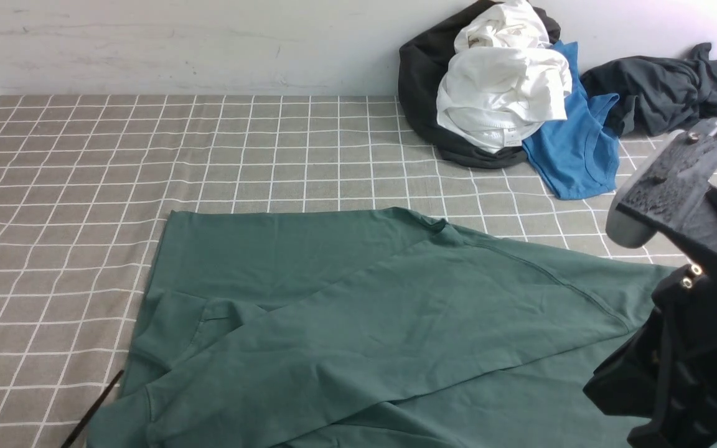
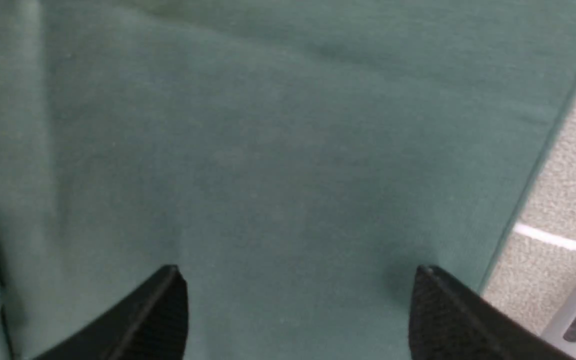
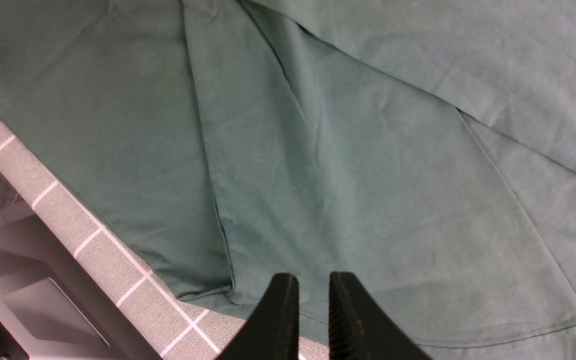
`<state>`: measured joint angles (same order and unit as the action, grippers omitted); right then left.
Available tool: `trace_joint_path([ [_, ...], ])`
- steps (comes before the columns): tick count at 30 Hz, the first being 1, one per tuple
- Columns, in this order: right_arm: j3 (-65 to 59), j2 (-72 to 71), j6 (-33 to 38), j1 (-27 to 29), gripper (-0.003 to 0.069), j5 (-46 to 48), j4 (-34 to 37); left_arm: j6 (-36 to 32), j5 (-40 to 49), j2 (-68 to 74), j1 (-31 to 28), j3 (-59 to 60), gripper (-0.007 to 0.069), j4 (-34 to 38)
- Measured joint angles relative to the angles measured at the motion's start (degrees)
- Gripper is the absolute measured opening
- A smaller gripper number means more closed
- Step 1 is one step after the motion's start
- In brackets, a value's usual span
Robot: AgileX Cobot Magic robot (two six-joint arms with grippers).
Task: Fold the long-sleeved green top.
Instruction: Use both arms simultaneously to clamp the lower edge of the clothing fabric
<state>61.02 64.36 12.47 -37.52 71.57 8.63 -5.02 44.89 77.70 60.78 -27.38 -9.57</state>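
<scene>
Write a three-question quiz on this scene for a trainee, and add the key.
1. True or false: the left pincer grips the top.
2. Which colour is the garment uppermost on the pile by the far wall? A white, B blue, C green.
3. Of the left pincer and the right pincer, which has its jaws wider apart?

Key: 1 false, its jaws stand open over flat cloth; 2 A; 3 left.
</scene>
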Motion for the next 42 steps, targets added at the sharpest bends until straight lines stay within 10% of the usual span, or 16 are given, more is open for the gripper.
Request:
trace_joint_path([
  [26, 0.0, 0.0, 1.1, 0.0, 0.0086, 0.0, 0.0, -6.3, 1.9, 4.8, 0.1, -1.3, 0.0538, 4.2],
  [42, 0.0, 0.0, 1.1, 0.0, 0.0086, 0.0, 0.2, 13.4, 3.4, 5.3, 0.3, -1.0, 0.0233, -4.4],
])
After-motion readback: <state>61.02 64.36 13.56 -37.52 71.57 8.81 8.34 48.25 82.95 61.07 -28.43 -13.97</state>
